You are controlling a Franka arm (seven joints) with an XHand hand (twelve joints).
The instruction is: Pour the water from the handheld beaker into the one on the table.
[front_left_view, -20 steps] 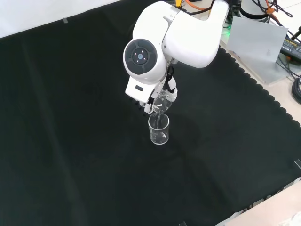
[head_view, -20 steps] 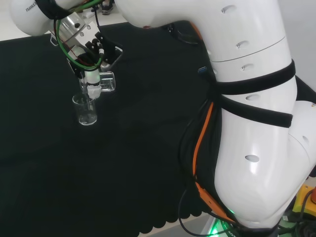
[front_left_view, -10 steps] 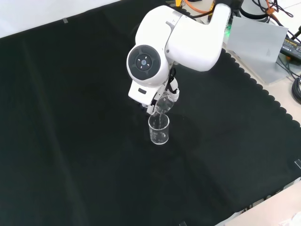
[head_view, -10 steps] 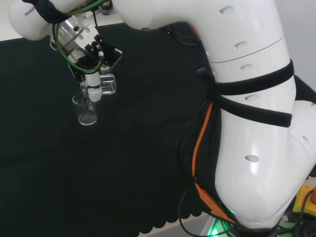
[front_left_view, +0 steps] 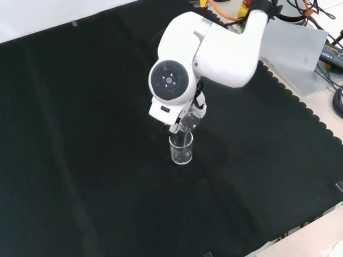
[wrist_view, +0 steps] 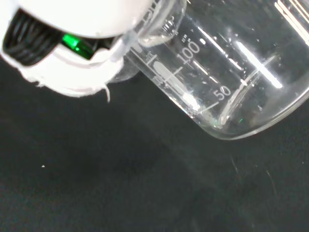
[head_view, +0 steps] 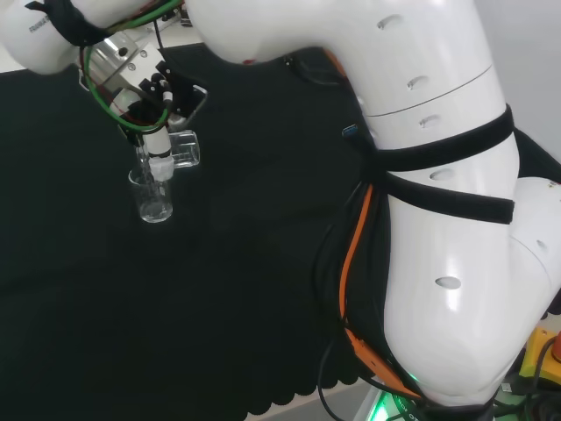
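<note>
Black cloth covers the bench, and left of centre in the head view the hand (head_view: pixel 158 145) has its fingers curled round the handheld beaker (head_view: pixel 182 149), tipped on its side with its lip over the table beaker (head_view: pixel 153 195). Pouring looks well along: I cannot tell how much water remains. Tipping back upright is left.

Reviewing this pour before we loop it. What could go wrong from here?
1. The handheld beaker lies tipped on its side, its mouth over the narrow table beaker; slight misalignment could spill water on the black cloth.
2. The robot hand sits right above the table beaker's rim in the head view; lowering further could knock it over.
</note>
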